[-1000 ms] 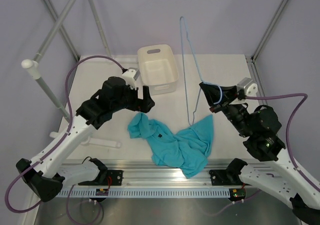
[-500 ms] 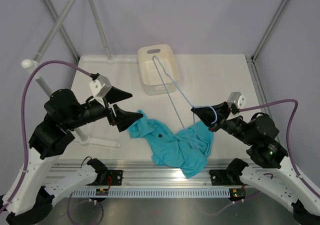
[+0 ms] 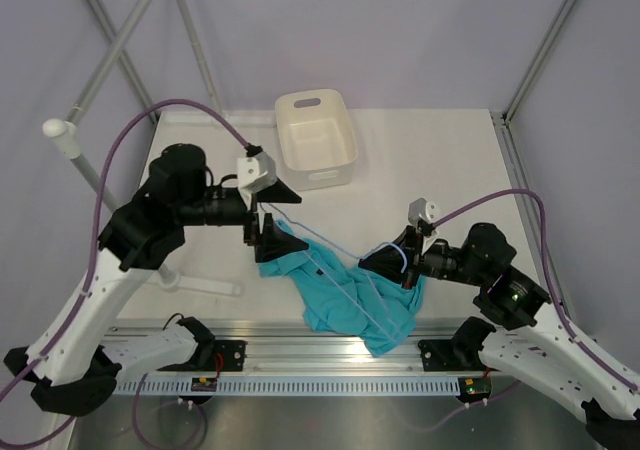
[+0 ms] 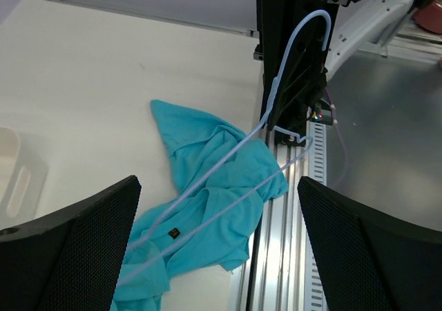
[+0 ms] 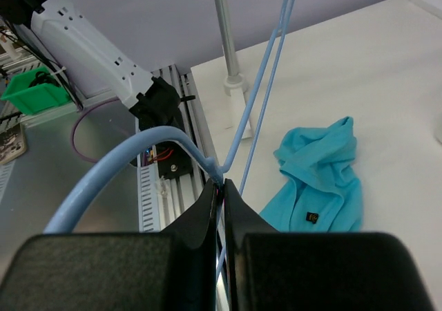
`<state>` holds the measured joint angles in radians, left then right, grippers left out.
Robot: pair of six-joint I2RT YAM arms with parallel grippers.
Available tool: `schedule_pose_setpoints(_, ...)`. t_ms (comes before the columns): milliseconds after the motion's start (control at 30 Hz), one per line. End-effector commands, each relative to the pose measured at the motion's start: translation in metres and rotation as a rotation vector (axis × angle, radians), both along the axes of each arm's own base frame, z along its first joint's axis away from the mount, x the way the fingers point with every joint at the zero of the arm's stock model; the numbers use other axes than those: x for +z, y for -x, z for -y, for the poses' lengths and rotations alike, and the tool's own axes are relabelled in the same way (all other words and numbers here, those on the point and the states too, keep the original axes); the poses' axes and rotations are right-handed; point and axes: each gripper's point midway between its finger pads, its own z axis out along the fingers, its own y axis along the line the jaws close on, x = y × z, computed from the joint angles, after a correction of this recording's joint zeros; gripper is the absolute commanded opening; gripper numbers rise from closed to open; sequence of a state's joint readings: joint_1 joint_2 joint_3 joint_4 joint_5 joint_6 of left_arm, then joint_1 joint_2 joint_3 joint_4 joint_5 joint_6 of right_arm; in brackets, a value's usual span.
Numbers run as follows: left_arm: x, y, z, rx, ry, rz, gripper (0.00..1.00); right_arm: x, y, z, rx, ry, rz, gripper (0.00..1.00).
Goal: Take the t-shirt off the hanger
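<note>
The teal t-shirt [image 3: 345, 298] lies crumpled on the table near the front edge. The light-blue wire hanger [image 3: 403, 259] is held slanted in the air above it, its wires crossing over the cloth. My right gripper [image 3: 364, 263] is shut on the hanger's neck just below the hook. The right wrist view shows the pinch [image 5: 222, 184], the hook [image 5: 124, 164] curving back over the fingers, and the t-shirt [image 5: 321, 180] beyond. My left gripper [image 3: 300, 222] stands wide open over the shirt's left end, holding nothing. Its wrist view shows the t-shirt [image 4: 207, 152] and the hanger [image 4: 282, 62] between the spread fingers.
A white tub [image 3: 317, 140] stands at the back middle. Grey rack poles [image 3: 100, 185] rise at the left, with a white foot [image 3: 205, 285] on the table. The aluminium rail [image 3: 330, 355] runs along the front edge under the shirt's hem.
My right gripper has swung the hanger down from upright to slant in the air above the shirt. The left arm pulled back left, then came in over the shirt's left end, still open.
</note>
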<state>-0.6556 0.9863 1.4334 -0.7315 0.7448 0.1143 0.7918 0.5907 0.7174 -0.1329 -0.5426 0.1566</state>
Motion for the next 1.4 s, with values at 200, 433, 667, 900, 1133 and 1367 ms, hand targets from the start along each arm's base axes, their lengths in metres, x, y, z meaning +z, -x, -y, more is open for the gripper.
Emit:
schedule_pose_setpoints(200, -0.051, 0.032, 0.053, -0.307, -0.216, -0.040, 0.87, 0.019, 0.009, -0.013, 0.109, -0.017, 0.005, 0.00)
schedule_pose_setpoints(433, -0.069, 0.037, 0.062, -0.372, -0.260, -0.073, 0.68, 0.025, 0.015, -0.013, 0.138, -0.021, 0.011, 0.00)
schedule_pose_setpoints(667, -0.072, 0.044, 0.075, -0.392, -0.277, -0.090, 0.61, 0.028, 0.017, -0.014, 0.152, -0.036, 0.013, 0.00)
schedule_pose_setpoints(900, -0.074, 0.041, 0.087, -0.389, -0.284, -0.103, 0.19, 0.025, 0.012, -0.019, 0.149, -0.028, -0.008, 0.00)
schedule_pose_setpoints(1133, -0.081, 0.041, 0.079, -0.365, -0.300, -0.092, 0.00, 0.030, 0.000, -0.017, 0.076, -0.028, -0.011, 0.00)
schedule_pose_setpoints(1367, -0.054, 0.043, 0.065, -0.273, -0.183, -0.028, 0.00, 0.039, -0.020, -0.010, -0.068, -0.050, -0.044, 0.39)
